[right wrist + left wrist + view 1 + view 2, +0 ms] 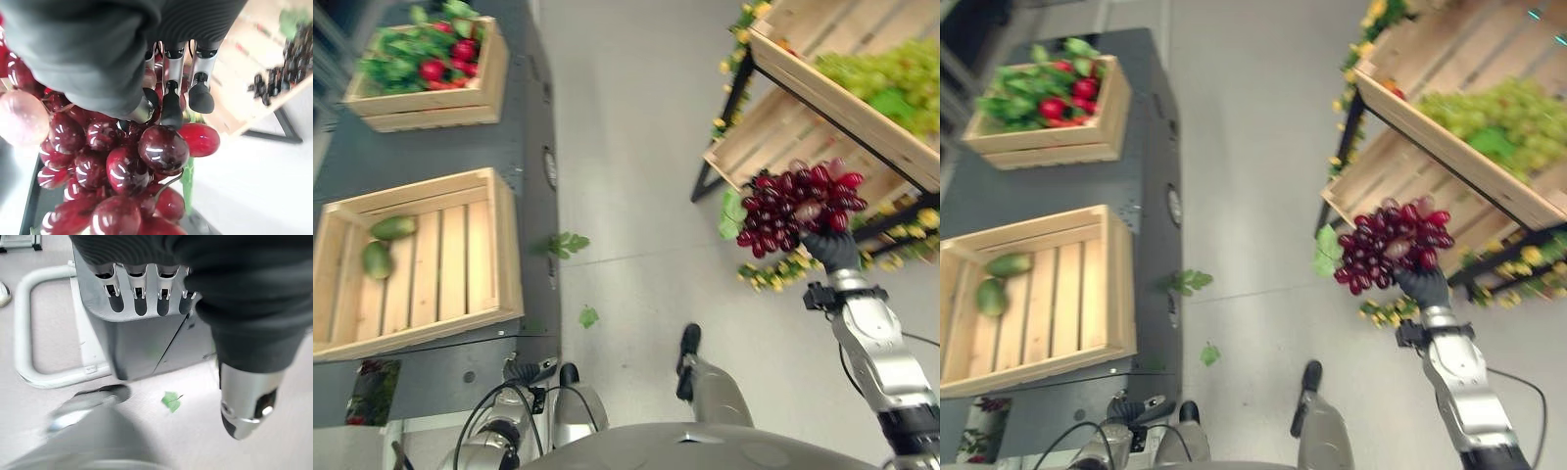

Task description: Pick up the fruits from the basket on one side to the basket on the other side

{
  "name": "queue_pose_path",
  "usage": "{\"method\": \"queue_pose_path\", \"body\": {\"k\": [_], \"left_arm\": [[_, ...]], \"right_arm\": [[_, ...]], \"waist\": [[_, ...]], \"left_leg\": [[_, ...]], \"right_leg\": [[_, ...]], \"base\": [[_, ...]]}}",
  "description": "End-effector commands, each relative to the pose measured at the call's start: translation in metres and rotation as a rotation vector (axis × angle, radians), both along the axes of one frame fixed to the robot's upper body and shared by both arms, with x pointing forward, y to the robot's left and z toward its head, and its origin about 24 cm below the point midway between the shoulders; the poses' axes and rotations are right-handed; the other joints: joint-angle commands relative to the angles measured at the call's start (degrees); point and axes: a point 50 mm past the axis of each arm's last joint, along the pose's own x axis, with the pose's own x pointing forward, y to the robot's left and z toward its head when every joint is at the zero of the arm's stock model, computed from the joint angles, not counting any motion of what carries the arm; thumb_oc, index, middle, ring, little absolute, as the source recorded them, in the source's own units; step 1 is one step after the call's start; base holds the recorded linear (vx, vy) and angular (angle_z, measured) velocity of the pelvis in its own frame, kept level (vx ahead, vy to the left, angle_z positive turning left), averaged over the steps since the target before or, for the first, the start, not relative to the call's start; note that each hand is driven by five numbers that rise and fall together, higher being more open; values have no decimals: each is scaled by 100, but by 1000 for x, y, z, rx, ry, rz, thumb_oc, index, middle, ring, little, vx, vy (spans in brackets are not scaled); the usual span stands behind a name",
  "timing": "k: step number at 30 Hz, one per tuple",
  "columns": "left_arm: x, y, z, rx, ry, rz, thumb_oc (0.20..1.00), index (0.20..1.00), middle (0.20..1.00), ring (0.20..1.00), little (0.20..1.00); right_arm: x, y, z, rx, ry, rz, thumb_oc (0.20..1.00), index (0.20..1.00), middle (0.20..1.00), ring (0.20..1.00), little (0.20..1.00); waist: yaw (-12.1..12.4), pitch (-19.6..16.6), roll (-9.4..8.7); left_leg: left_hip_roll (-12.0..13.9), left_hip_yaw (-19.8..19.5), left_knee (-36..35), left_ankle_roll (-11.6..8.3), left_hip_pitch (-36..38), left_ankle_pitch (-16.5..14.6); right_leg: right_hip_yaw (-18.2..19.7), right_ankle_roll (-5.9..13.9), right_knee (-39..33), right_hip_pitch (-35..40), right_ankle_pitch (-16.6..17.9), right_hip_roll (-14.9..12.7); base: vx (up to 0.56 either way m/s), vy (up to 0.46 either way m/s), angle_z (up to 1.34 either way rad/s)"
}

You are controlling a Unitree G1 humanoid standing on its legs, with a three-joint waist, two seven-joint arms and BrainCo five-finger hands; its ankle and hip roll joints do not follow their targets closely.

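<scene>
A bunch of dark red grapes [798,206] hangs in the air in front of the wooden shelf crates on the right, with my right hand [829,247] shut on it from below. In the right wrist view the fingers [171,98] curl into the top of the grapes [127,166]. On the dark table at the left stands a slatted wooden crate [504,245] with two green fruits [391,227] in its far left corner. My left hand [234,293] hangs low by the table's end, fingers relaxed, holding nothing.
A second crate [426,59] with red fruits and green leaves stands farther back on the table [533,127]. The right rack holds an upper crate of green grapes [891,73] and a lower crate [773,147]. Open floor lies between table and rack, with loose leaves [566,243].
</scene>
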Motion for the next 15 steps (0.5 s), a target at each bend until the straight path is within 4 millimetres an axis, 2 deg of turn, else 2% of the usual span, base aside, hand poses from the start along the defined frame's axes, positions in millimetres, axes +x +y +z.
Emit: {"method": "queue_pose_path", "body": {"k": [1, 2, 3, 4, 6, 8, 10, 12, 15], "left_arm": [[-19, 27, 2, 31, 34, 91, 1000, 1000, 1000, 1000, 1000], [-26, 27, 0, 24, 56, 99, 1000, 1000, 1000, 1000, 1000], [-43, 25, -5, -3, 107, 117, 1000, 1000, 1000, 1000, 1000], [-49, 22, -7, -16, 123, 125, 1000, 1000, 1000, 1000, 1000], [-53, 22, -8, -22, 134, 127, 1000, 1000, 1000, 1000, 1000], [-58, 22, -9, -29, 145, 136, 1000, 1000, 1000, 1000, 1000], [-56, 22, -9, -31, 136, 131, 1000, 1000, 1000, 1000, 1000], [-51, 20, -8, -32, 122, 116, 1000, 1000, 1000, 1000, 1000], [-25, 15, -4, -21, 61, 43, 1000, 1000, 1000, 1000, 1000]], "right_arm": [[-1, 7, 37, 10, -212, 54, 200, 200, 200, 200, 200], [-1, 7, 38, 13, -213, 59, 200, 200, 200, 200, 200], [-2, 5, 36, 9, -205, 51, 200, 200, 200, 200, 200], [-3, 3, 34, 9, -197, 45, 200, 200, 200, 200, 200], [-4, 2, 33, 6, -190, 39, 200, 200, 200, 200, 200], [-4, 0, 32, -5, -183, 28, 200, 200, 200, 200, 200], [-3, 0, 31, -10, -182, 27, 200, 200, 200, 200, 200], [-3, 1, 32, -13, -185, 30, 200, 200, 200, 200, 200], [-3, 3, 27, -12, -176, 7, 200, 200, 200, 200, 200]], "waist": [[72, -76, -353], [96, -89, -328], [155, -106, -296], [163, -118, -295], [182, -126, -301], [264, -121, -279], [314, -119, -235], [299, -127, -181], [108, -128, -159]], "left_leg": [[-308, -472, 478, -102, -717, 130], [-371, -499, 450, -44, -680, 86], [-472, -702, 363, -51, -780, 161], [-502, -747, 316, -82, -858, 226], [-527, -806, 259, -105, -936, 301], [-512, -1034, -25, -161, -1021, 537], [-408, -1264, -352, -208, -1060, 770], [-246, -1294, -850, -277, -948, 1031], [-258, -968, -863, -184, -842, 959]], "right_leg": [[-75, 43, -178, 1084, -919, 547], [46, 25, -164, 1090, -925, 619], [213, 8, -201, 1104, -926, 668], [267, 17, -204, 1109, -920, 661], [337, 27, -218, 1127, -922, 661], [525, 36, -233, 1197, -930, 704], [691, 45, -243, 1248, -974, 770], [807, 36, -213, 1287, -1025, 840], [792, 65, -19, 1294, -1161, 701]], "base": [[109, -30, -121], [94, 39, -85], [69, 79, -41], [74, 107, -24], [70, 74, -25], [121, 118, -33], [110, 132, -35], [70, 162, -54], [44, 278, -51]]}}
